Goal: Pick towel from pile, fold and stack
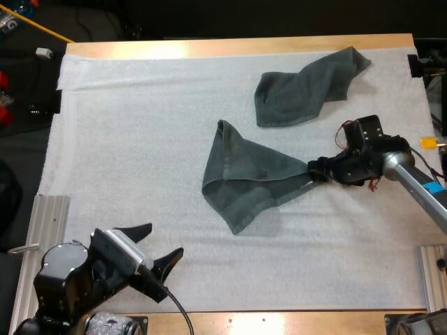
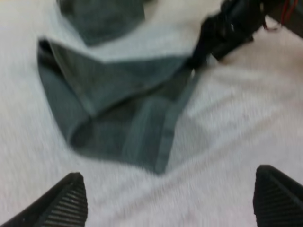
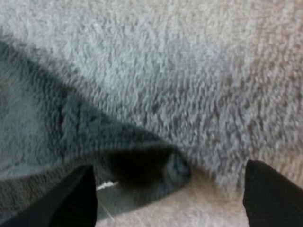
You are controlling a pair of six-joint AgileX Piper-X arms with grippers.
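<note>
Towel [image 1: 244, 183] corner between right jaws (apart)

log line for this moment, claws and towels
left claw open over white mat | right claw open at corner of near towel | second towel crumpled, far side

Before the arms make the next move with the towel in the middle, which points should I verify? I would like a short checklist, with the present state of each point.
1. The right gripper is at the corner of the middle towel: ok.
2. Its fingers are shut on that corner: not ok. They stand apart, and the corner lies loose between them.
3. The left gripper is open and clear of the cloth: ok.
4. The middle towel lies apart from the crumpled towel: ok. The mat shows between them.
5. The middle towel lies flat: not ok. It is partly doubled over.
</note>
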